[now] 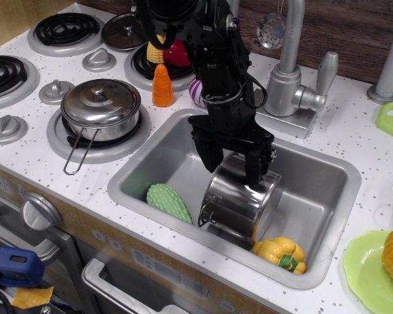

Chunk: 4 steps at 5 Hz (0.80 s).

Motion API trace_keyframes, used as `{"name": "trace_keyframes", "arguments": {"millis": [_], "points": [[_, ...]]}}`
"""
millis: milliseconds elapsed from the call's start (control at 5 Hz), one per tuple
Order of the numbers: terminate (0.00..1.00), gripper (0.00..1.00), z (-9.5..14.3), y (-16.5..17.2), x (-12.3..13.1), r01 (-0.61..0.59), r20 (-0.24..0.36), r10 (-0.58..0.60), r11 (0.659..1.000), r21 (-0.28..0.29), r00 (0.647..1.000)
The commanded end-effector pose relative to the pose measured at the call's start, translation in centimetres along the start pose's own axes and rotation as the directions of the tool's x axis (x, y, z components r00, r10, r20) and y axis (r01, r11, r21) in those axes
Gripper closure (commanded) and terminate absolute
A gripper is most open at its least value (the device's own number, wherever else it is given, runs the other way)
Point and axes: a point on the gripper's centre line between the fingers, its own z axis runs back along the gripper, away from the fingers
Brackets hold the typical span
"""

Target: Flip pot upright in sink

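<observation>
The shiny steel pot (239, 199) lies tilted on its side in the middle of the grey sink (318, 196). Its curved side faces up, and a small wire loop handle sticks out at its lower left. My black gripper (232, 167) hangs down into the sink right at the pot's raised upper edge. Its two fingers (209, 156) are spread apart, one left of the pot's top and one over its curved side. They look open, not clamped.
A green bumpy vegetable (169, 201) lies at the sink's front left and a yellow pepper (280, 253) at the front right. The faucet (291, 78) stands behind the sink. A lidded steel pan (101, 104) sits on a front burner, with a carrot (162, 85) beside it.
</observation>
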Motion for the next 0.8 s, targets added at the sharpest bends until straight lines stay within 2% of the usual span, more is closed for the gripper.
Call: {"name": "trace_keyframes", "arguments": {"millis": [0, 400, 600], "points": [[0.0, 0.0, 0.4, -0.9, 0.7, -0.071, 0.087, 0.079, 0.993, -0.092, 0.993], [0.0, 0.0, -0.2, -2.2, 1.0, -0.091, 0.133, 0.111, 0.984, -0.15, 0.985], [0.0, 1.0, -0.2, -2.2, 1.0, -0.086, 0.143, 0.108, 0.985, -0.148, 0.984]]}}
